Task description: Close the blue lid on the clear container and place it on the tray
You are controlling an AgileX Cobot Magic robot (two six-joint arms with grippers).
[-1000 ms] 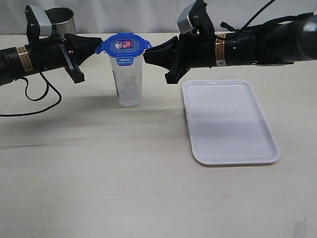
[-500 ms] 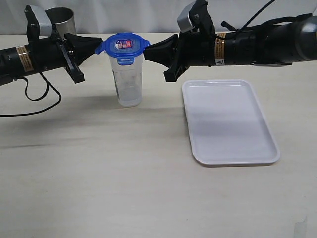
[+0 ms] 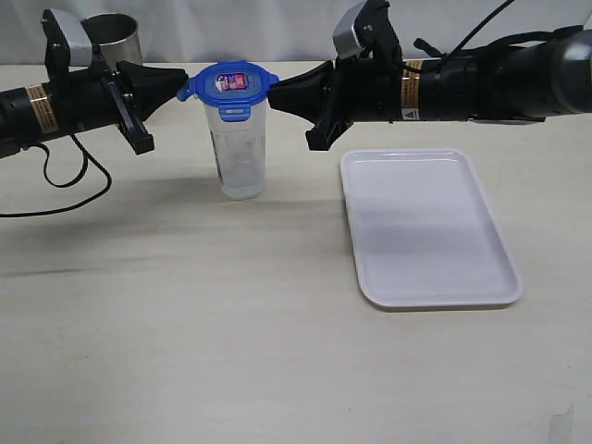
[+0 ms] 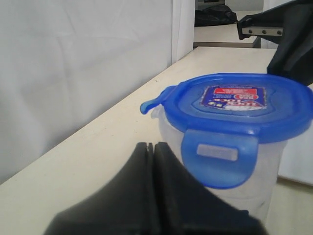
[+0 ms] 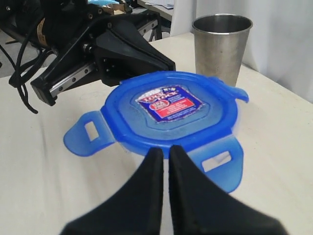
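Where the left gripper [image 3: 175, 81] faces the right gripper [image 3: 276, 92] sits the blue lid [image 3: 231, 81].

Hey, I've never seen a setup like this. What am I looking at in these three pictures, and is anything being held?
This is a robot with two black arms, each ending in a pincer called a gripper. The wide picture comes from a camera off the arms. The other two come from a camera on each wrist, looking along that arm's closed fingers. On the table stands a clear container with a blue lid on top. A white tray lies beside it and a steel cup stands at the back. The left gripper and right gripper point at the lid from opposite sides. Both are shut and hold nothing. I cannot tell whether their tips touch the lid.
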